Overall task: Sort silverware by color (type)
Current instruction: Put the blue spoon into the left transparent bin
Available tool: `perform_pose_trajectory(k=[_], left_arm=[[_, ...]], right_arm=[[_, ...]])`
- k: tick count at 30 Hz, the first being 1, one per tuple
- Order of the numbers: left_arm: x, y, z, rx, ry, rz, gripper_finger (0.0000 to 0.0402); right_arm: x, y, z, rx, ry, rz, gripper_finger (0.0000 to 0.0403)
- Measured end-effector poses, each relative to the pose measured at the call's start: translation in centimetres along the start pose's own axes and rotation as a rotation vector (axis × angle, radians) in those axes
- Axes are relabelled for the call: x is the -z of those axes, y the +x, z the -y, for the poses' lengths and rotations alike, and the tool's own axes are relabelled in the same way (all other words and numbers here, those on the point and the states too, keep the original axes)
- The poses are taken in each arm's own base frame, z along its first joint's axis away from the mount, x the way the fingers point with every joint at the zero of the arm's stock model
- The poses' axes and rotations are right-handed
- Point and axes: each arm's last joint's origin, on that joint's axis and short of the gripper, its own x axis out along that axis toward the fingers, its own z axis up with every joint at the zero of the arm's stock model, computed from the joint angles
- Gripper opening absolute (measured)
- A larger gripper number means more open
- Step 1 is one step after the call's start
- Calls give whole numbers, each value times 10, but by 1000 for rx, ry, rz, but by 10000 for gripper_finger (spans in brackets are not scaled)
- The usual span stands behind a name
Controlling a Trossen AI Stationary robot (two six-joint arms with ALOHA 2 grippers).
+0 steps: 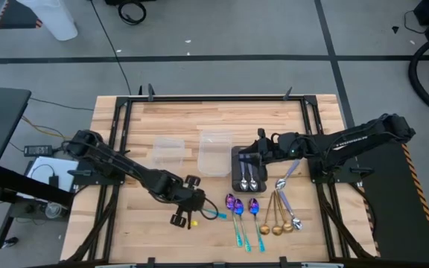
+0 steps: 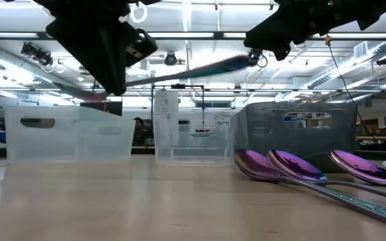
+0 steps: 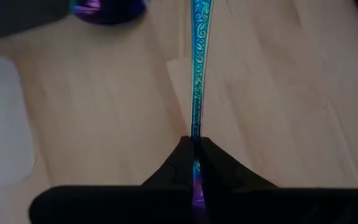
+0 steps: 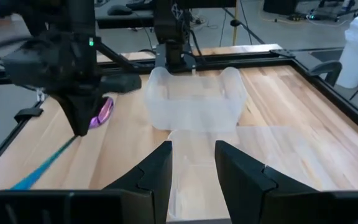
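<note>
My left gripper (image 1: pixel 198 211) hangs near the table's front middle, shut on an iridescent spoon (image 3: pixel 199 68) with a teal handle. Three more purple-bowled spoons (image 1: pixel 240 210) lie flat on the wood to its right. Beside those lie gold spoons (image 1: pixel 274 217) and two silver spoons (image 1: pixel 289 201). Two silver spoons (image 1: pixel 249 179) lie in the dark tray (image 1: pixel 236 158). My right gripper (image 4: pixel 193 149) hovers open above that tray's far end, touching nothing. My left gripper pinches the spoon between its two fingertips (image 3: pixel 182 152), at the neck (image 3: pixel 196 138) close to the purple bowl (image 4: pixel 103 112). The fingers slant down from the table's left. The teal handle (image 1: pixel 216 214) sticks out past them toward the right. The spoon hangs clear of the table, nearly level.
Two clear plastic tubs (image 1: pixel 167 151) (image 1: pixel 214 152) stand behind the left gripper, left of the tray. Bare wood lies between the tubs and the front edge. The black frame rail (image 1: pixel 214 97) runs along the far edge.
</note>
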Motion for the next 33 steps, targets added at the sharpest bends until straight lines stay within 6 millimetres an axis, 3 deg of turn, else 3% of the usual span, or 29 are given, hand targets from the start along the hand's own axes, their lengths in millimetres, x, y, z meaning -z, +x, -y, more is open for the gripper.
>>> perform_pose_trajectory(k=[21,28,33], left_arm=[[69,-59,-31,-242,-382,322,18],[84,-70,-41,-352,-528,380,20],[105,-71,-43,-432,-617,385,21]], right_arm=[[1,0,2,15,31,-8,132],[3,0,3,19,61,-25,132],[4,0,3,44,58,-38,132]])
